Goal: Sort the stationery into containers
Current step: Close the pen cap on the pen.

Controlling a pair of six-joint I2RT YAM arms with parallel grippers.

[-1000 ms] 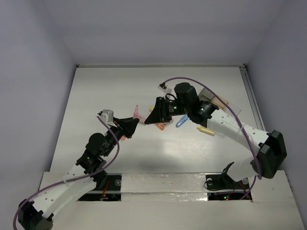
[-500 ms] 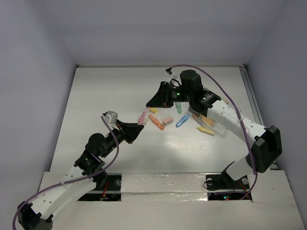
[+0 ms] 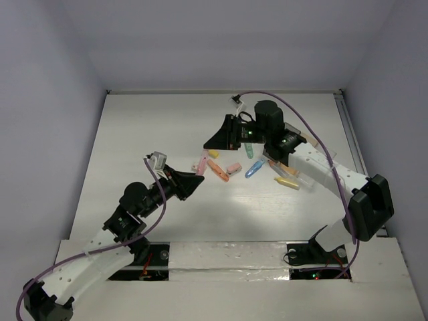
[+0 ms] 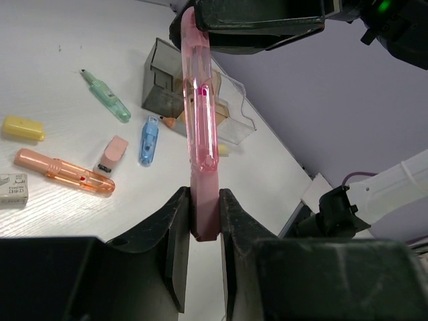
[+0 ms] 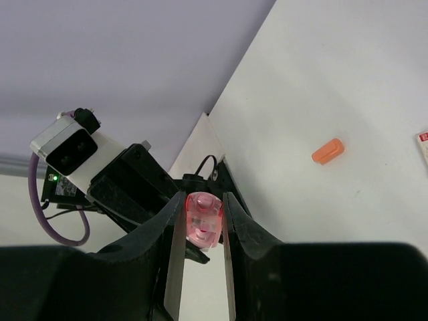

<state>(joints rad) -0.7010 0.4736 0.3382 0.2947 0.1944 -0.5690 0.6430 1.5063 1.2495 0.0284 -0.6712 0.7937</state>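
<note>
pink piece (image 3: 200, 162) is being held over middle of table (image 3: 147, 134). left gripper (image 4: 202, 200) jaws are clamping its near end, right gripper (image 5: 203, 200) jaws are pinching its far end. containers (image 4: 164, 77) are standing further right.

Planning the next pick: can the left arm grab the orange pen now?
Probably not: the left gripper is shut on the pink pen, which the right gripper pinches. The orange pen lies uncovered.
</note>
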